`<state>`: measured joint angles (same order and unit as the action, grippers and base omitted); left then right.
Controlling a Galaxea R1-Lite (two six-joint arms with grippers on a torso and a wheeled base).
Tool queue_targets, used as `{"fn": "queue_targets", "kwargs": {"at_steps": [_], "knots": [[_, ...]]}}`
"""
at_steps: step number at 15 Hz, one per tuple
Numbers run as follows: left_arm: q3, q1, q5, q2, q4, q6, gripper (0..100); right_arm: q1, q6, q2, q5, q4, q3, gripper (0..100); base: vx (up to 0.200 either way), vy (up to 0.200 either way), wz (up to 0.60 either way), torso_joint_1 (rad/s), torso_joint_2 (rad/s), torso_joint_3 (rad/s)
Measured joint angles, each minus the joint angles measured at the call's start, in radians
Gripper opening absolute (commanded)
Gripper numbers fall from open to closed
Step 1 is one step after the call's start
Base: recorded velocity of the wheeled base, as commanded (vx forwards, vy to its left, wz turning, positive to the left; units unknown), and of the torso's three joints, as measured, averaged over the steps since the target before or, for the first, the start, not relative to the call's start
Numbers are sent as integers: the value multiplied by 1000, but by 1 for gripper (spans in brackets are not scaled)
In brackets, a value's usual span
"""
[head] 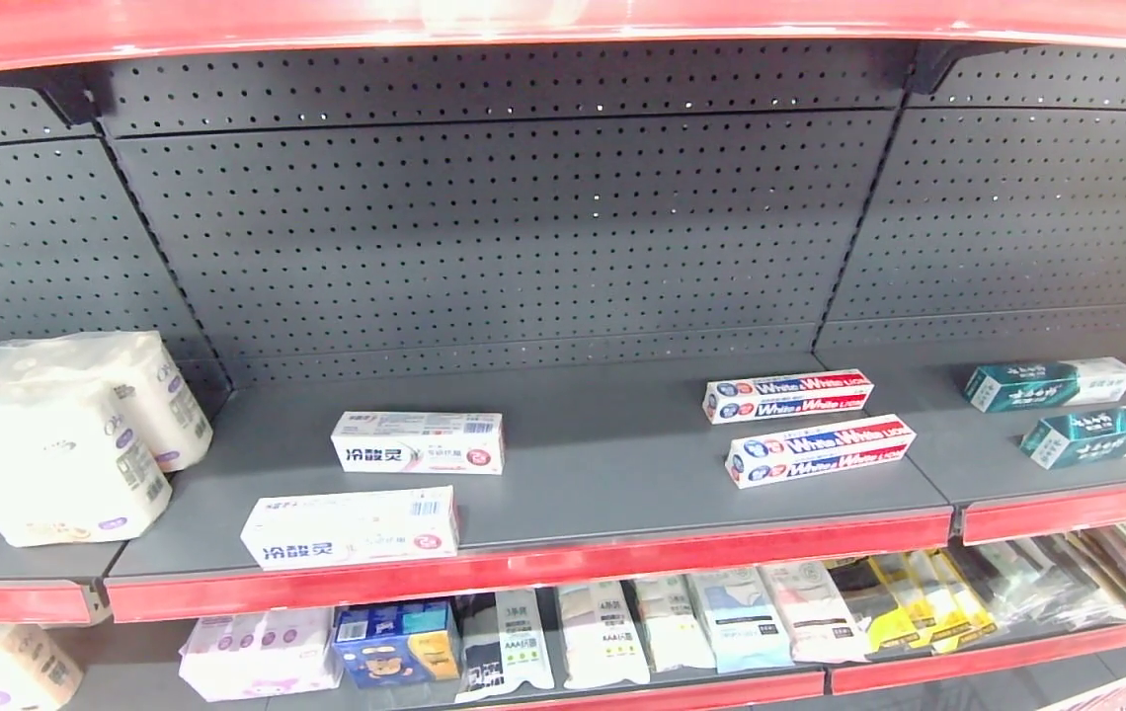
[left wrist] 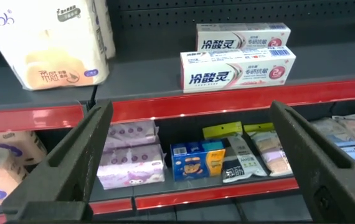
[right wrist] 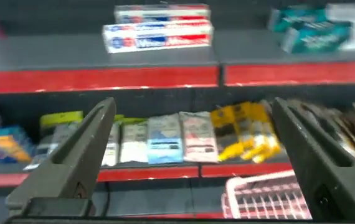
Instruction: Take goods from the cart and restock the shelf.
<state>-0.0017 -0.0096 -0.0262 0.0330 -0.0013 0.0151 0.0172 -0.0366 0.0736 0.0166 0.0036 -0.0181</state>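
Note:
The grey shelf (head: 603, 464) with a red front lip carries two white toothpaste boxes (head: 351, 528) at its left and two red, white and blue boxes (head: 818, 449) at its right. Two teal boxes (head: 1106, 432) lie on the adjoining bay. My left gripper (left wrist: 190, 165) hangs open below and in front of the white boxes (left wrist: 236, 70), holding nothing. My right gripper (right wrist: 193, 165) is open too, facing the lower shelf beneath the red, white and blue boxes (right wrist: 157, 35). A pink wire cart (right wrist: 265, 199) edge shows by the right gripper.
Packs of toilet paper (head: 54, 454) stand at the shelf's left end. The lower shelf (head: 622, 632) holds tissue packs, a blue box and several packets. A perforated black back panel (head: 484, 237) rises behind, and a red shelf (head: 523, 20) spans overhead. The shelf's middle is bare.

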Motion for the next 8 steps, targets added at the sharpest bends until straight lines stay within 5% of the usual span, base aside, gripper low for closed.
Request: {"fn": "queue_targets", "kwargs": {"at_steps": [4,8], "knots": [[-18,-3,2,8,0,0,100,-14,29,-58,-24,-3,16,100,0,0,0,0,0,0],[-256,-7,3,216,-3,-93,100,-16,31,-70,-24,-2,18,100,0,0,0,0,0,0]]}}
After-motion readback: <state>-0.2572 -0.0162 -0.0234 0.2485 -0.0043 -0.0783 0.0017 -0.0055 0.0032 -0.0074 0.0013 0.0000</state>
